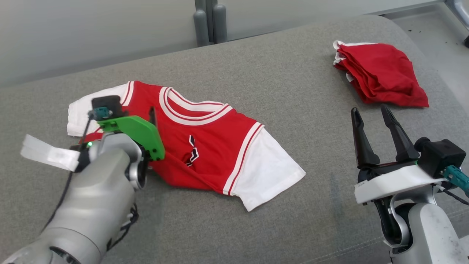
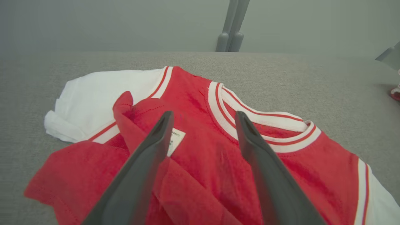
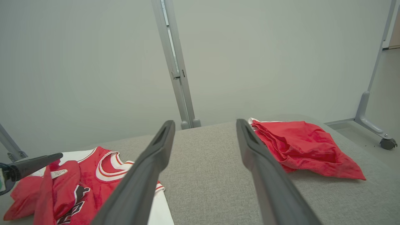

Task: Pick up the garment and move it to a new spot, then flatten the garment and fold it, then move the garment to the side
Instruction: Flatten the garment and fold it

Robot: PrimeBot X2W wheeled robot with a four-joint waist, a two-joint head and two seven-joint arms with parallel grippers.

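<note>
Garment, label between fingers of left hand

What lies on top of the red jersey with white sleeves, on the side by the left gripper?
A flipped-up flap of red hem lies on the jersey, exposing a white label. The open left gripper is poised over it. Whatever is beneath the flap is covered.

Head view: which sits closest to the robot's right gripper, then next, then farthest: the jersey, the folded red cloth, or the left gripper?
1. The folded red cloth, just beyond the right gripper.
2. The jersey, to its left.
3. The left gripper, over the jersey's far side.
</note>
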